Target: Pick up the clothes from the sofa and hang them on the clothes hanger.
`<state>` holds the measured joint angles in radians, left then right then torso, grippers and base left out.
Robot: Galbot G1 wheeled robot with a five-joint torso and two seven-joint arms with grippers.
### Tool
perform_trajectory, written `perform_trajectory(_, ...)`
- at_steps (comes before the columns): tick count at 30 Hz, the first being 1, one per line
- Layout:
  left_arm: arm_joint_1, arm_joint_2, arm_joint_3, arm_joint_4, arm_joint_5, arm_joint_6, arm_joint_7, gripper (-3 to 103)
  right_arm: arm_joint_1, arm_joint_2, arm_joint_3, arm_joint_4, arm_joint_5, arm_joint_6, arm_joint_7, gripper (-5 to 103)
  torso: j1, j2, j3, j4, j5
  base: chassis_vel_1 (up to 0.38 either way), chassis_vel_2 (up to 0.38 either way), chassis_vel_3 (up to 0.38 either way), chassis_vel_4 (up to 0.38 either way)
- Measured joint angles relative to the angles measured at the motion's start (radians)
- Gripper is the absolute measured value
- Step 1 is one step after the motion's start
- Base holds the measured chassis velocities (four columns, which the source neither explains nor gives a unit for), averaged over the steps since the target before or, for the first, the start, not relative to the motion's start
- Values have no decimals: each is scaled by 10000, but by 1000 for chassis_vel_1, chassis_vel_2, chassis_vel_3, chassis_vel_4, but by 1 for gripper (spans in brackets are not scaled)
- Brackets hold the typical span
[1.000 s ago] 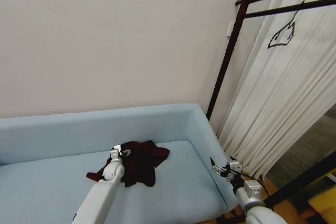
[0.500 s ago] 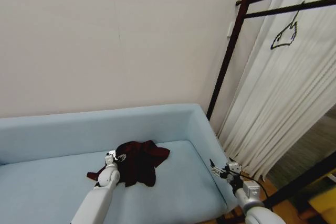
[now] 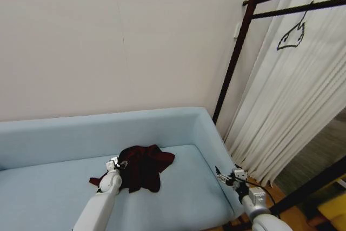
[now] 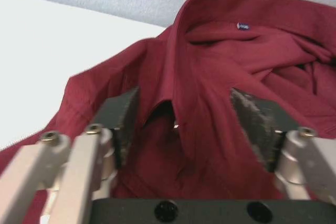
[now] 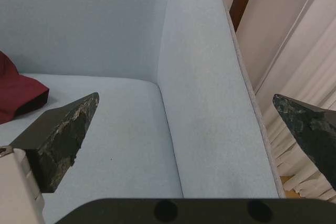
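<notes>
Sofa seat [image 3: 178,190]: red shirt [image 4: 210,72] under wide-spread left gripper [image 4: 185,100] (right gripper [image 3: 223,174] likewise, near armrest [image 3: 212,133])

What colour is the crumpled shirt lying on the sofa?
Dark red, plain; the crumpled collared shirt shows best in the left wrist view.

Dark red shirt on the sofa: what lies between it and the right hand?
Bare light-blue sofa seat, in the head view, from dark red shirt to right hand.

Probably a home living room: a pale blue sofa [image 3: 178,128] stands against a plain cream wall [image 3: 108,41]. Beside it is a dark wooden clothes rack [image 3: 233,60] carrying a thin black hanger [image 3: 290,37], with long white pleated curtains [image 3: 292,117] behind.
</notes>
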<state>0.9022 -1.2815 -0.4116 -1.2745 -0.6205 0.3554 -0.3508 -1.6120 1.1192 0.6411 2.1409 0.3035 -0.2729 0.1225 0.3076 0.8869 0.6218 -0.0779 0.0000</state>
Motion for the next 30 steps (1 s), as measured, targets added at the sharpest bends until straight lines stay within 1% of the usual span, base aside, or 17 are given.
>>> perform_trajectory(2,-5,-19,-15,91,-22,-26,25,47,33,-53,-32,-1,3,-16,45,100,0,-1,0,1,0,0,0,0,0)
perform_trajectory(4,-11,-22,-17,124,-22,-39,44,47,41,-70,-40,-4,4,-23,57,100,0,0,0,1,0,0,0,0,0)
perform_trajectory(7,-65,-50,-44,221,-25,-81,80,30,50,-124,-51,-27,9,-33,109,100,0,0,0,1,1,0,0,0,0)
perform_trajectory(8,-82,-55,-48,252,-26,-92,90,30,50,-132,-51,-37,10,-33,118,100,0,0,0,0,1,0,0,0,0)
perform_trajectory(9,-102,-61,-50,297,-25,-109,107,24,50,-138,-51,-50,11,-34,121,100,0,-1,0,0,1,0,0,0,0)
perform_trajectory(10,-102,-61,-50,297,-25,-109,107,24,50,-138,-51,-50,11,-34,121,100,0,-1,0,0,1,0,0,0,0)
perform_trajectory(13,-158,-74,-50,465,-22,-178,168,8,44,-140,-51,-98,10,-35,102,100,0,0,0,0,1,0,0,0,0)
perform_trajectory(15,-167,-79,-50,504,-18,-196,187,8,44,-140,-53,-113,8,-35,89,100,0,0,0,0,0,0,0,0,0)
perform_trajectory(16,-177,-85,-51,556,-8,-223,213,3,44,-136,-60,-136,5,-36,74,100,0,0,0,0,0,0,0,0,0)
perform_trajectory(17,-180,-88,-50,585,0,-243,229,2,50,-129,-68,-149,3,-35,68,100,0,0,0,0,1,0,0,0,0)
perform_trajectory(25,-109,-47,-73,580,44,-465,487,2,193,-123,-122,-224,7,-34,63,100,0,-1,0,0,0,0,0,0,0)
perform_trajectory(28,19,24,-80,337,225,-772,847,2,278,-129,-159,-242,26,-33,68,100,0,0,0,0,1,0,0,0,0)
perform_trajectory(29,19,24,-80,337,225,-772,847,2,278,-129,-159,-242,26,-33,68,100,0,0,0,0,1,0,0,0,0)
perform_trajectory(30,111,62,-88,120,451,-940,1067,2,330,-129,-171,-252,36,-31,73,100,0,0,0,2,0,0,0,0,0)
